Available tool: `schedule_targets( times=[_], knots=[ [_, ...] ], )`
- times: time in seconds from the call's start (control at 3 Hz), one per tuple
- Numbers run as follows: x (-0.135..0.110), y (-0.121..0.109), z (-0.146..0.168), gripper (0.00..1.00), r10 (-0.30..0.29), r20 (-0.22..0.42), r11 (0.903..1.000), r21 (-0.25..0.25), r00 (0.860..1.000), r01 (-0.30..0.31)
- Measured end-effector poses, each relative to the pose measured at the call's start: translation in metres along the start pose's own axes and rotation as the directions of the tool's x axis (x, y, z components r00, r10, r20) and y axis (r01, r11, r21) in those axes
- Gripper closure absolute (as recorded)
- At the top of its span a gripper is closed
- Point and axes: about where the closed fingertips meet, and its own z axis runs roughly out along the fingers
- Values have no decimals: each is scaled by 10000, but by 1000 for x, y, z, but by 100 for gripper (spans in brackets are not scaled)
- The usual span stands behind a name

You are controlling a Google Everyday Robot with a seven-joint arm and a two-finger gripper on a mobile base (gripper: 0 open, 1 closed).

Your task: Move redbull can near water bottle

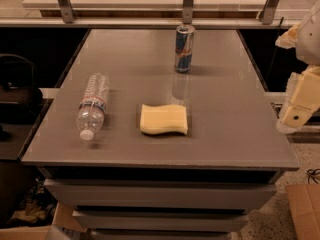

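Note:
The redbull can (184, 49) stands upright at the far middle of the grey table (235, 134), blue and silver with a silver top. The water bottle (92, 105) lies on its side at the left of the table, white cap toward the front edge. My gripper (299, 104) hangs at the right edge of the view, beyond the table's right side, well away from the can and holding nothing that I can see.
A yellow sponge (164, 119) lies at the table's middle front, between the bottle and the can. A railing with metal posts (188, 4) runs behind the table. A cardboard box (305, 209) sits on the floor at the right.

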Motion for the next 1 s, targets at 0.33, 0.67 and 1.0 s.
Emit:
schedule_targets(
  times=[0.33,0.67,1.0],
  knots=[
    [0,0,0,0,0,1,10000,2,10000,0],
    [-11,-17,7,0,116,484,9996,247,9988,-128],
    [-34,-51,28,0,393,1326,9971,589,9904,-474]
  ],
)
